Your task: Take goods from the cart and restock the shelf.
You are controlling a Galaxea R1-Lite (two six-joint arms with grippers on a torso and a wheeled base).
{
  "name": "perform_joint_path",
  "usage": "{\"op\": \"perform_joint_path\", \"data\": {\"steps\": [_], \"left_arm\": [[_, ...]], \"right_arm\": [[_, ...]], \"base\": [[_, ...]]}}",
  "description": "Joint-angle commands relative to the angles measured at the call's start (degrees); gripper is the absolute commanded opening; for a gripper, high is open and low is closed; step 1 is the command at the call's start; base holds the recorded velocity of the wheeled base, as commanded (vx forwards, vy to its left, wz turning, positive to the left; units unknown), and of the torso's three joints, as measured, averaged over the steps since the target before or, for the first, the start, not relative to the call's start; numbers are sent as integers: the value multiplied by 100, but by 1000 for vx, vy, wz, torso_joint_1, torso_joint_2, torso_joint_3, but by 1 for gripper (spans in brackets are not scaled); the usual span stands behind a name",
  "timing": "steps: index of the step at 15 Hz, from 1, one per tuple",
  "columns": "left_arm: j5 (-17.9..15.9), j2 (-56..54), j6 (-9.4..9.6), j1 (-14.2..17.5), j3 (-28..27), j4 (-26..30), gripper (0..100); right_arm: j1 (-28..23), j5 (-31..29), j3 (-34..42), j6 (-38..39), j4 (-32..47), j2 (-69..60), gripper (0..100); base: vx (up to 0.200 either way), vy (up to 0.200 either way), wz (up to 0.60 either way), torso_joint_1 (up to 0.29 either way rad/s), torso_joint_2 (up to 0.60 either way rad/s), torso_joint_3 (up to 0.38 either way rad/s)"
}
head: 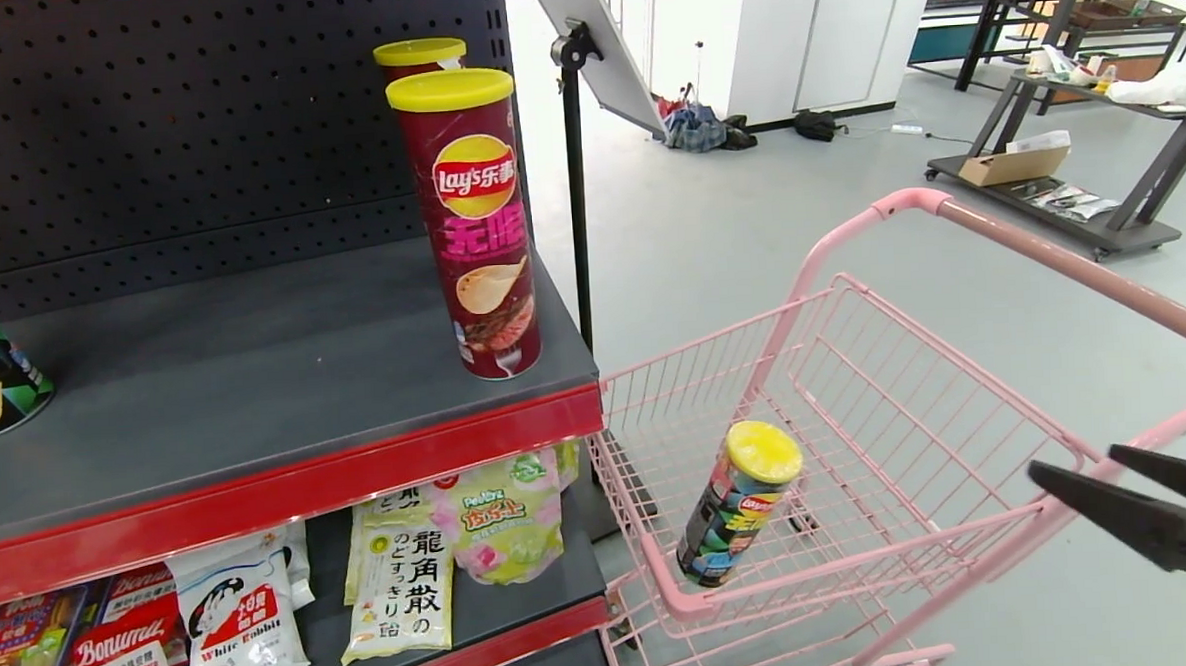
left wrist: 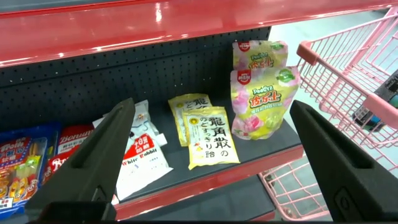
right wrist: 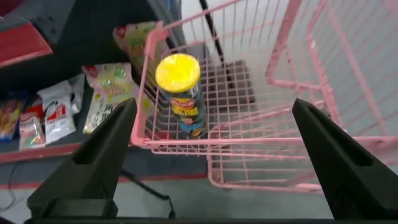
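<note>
grey floor stretches off to worktables behind; up close, the dark shelf [head: 255,388] with its red lip stands just beside the pink cart [head: 1050,261]. the one item left for you is the yellow-lidded can [head: 739,502], leaning tilted in the basket corner nearest the shelf, apparently propped against the wire.

your right gripper [head: 1074,460] hangs at the handle side of the basket, fingers spread wide and holding nothing, and its wrist view looks down on the lid. your left gripper [left wrist: 211,104] is equally spread and empty, low in front of the snack bags [left wrist: 211,137] on the lower board.

watch the lean. come straight down and one finger will likely meet the basket rim or the wire wall first, since the can sits tight in that corner. close across the lid and it may pop or slip, so the body looks safer. a nudge off-centre could tip the can flat onto the mesh, where it would be awkward to pick.

on the shelf, the red can [head: 473,228] stands close to the front edge; setting yours beside it carelessly could knock it off.
</note>
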Motion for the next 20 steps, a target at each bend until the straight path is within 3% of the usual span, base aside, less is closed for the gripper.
{"op": "perform_joint_path", "data": {"steps": [1, 3, 8, 14, 20], "left_arm": [[0, 0, 1, 1, 0, -1, 100], [0, 0, 1, 1, 0, -1, 100], [0, 0, 1, 1, 0, -1, 100], [0, 0, 1, 1, 0, -1, 100], [0, 0, 1, 1, 0, -1, 100]], "right_arm": [[414, 175, 341, 111, -1177, 2297, 100], [695, 430, 394, 67, -1239, 2570, 100], [1073, 430, 279, 67, -1274, 3106, 100], [1178, 422, -520, 58, -1291, 4160, 100], [1337, 395, -740, -12, -2662, 5373, 100]], "base": [[0, 0, 0, 0, 0, 0], [0, 0, 0, 0, 0, 0], [0, 0, 0, 0, 0, 0], [0, 0, 0, 0, 0, 0], [0, 0, 0, 0, 0, 0]]}}
